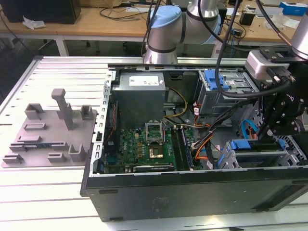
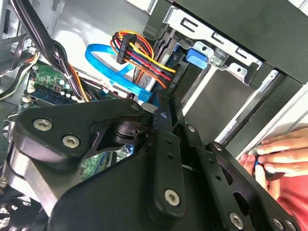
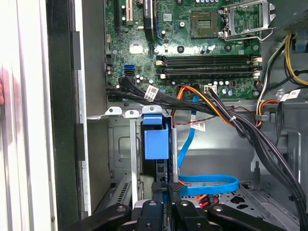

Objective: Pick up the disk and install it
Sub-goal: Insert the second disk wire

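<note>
1. Disk (image 3: 156, 139) — blue-framed, standing on edge — sits in the drive cage (image 3: 120, 144), directly ahead of the gripper (image 3: 164, 186).
2. Its long axis runs straight away from the gripper, into the cage.
3. Jaws look pinched shut on its near edge.

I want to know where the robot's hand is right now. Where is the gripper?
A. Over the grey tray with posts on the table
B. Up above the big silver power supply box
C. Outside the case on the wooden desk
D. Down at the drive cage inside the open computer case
D: in the exterior view the gripper sits low over the metal drive cage at that view's right end of the open computer case.
</note>
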Available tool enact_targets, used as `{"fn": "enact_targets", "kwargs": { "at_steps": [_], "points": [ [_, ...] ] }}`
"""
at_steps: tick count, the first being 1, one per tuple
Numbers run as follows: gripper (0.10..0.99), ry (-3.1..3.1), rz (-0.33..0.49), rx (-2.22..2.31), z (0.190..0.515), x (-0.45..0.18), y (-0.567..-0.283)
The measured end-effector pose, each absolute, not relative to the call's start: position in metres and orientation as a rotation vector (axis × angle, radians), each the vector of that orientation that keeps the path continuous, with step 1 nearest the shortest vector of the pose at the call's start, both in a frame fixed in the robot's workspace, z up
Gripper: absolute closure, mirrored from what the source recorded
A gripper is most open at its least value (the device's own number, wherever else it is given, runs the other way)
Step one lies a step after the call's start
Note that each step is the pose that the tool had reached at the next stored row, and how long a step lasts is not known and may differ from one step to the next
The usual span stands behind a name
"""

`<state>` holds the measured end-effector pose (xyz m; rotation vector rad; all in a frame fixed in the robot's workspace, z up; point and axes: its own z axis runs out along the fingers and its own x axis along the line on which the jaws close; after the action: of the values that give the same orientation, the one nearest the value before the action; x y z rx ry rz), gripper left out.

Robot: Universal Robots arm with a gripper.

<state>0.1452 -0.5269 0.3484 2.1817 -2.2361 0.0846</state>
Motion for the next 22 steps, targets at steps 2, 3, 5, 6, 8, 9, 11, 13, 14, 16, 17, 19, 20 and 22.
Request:
{"fn": "enact_targets", "kwargs": {
  "at_steps": [2, 3, 5, 6, 8, 9, 11, 13, 14, 16, 17, 19, 20, 22],
  "points": [
    [0.925, -2.236, 0.084, 2.182, 0.3482, 0.1449, -0.5264],
    [0.925, -2.236, 0.084, 2.182, 0.3479, 0.1448, -0.5263],
    [0.925, -2.236, 0.085, 2.182, 0.3473, 0.1447, -0.5262],
    [0.925, -2.236, 0.085, 2.182, 0.346, 0.1447, -0.5263],
    [0.925, -2.236, 0.085, 2.182, 0.3452, 0.1447, -0.5263],
    [0.925, -2.236, 0.084, 2.182, 0.3448, 0.1447, -0.5263],
    [0.925, -2.236, 0.085, 2.181, 0.3443, 0.1447, -0.5263],
    [0.925, -2.236, 0.084, 2.182, 0.3436, 0.1447, -0.5263],
    [0.925, -2.236, 0.084, 2.182, 0.3433, 0.1447, -0.5263],
    [0.925, -2.236, 0.085, 2.182, 0.3426, 0.1447, -0.5263],
    [0.925, -2.236, 0.085, 2.181, 0.3421, 0.1447, -0.5263],
    [0.925, -2.236, 0.085, 2.182, 0.341, 0.1447, -0.5263],
    [0.925, -2.236, 0.085, 2.181, 0.34, 0.1447, -0.5263],
    [0.925, -2.236, 0.085, 2.181, 0.3395, 0.1447, -0.5263]
  ]
}}
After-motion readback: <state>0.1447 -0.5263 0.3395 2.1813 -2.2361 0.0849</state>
